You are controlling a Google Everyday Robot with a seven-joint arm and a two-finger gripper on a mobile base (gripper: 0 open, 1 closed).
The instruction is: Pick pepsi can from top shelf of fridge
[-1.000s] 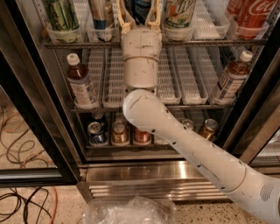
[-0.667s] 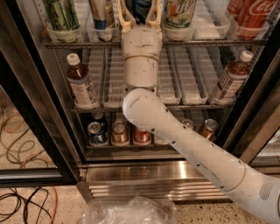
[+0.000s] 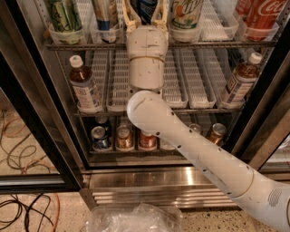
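The fridge [image 3: 36, 113] is standing open, and the white arm [image 3: 195, 149] is reaching up from the lower right, its thick wrist covering the middle of the rack below. The gripper [image 3: 145, 13] is sitting at the top shelf [image 3: 90, 45], placed around the pepsi can [image 3: 146, 6]; whether it is squeezing the can or merely bracketing it cannot be told.

The pepsi can is standing upright in a white lane tray near the middle of the top shelf, its long axis running vertically, its upper part running out of view. Close neighbours are crowding it: a slim silver-and-blue can [image 3: 106, 13] just to its left, a green-and-white can [image 3: 63, 16] beyond that, a white can with green and yellow print [image 3: 186, 13] just to its right, and a red Coca-Cola can [image 3: 263, 13] well apart at the far right.

On the rack below, two brown bottles [image 3: 84, 88] [image 3: 240, 81] are standing at either end. Lower still, small cans [image 3: 123, 137] are lining up. Clear plastic [image 3: 131, 219] is lying before the steel grille [image 3: 149, 195], and cables [image 3: 22, 136] are trailing on the floor
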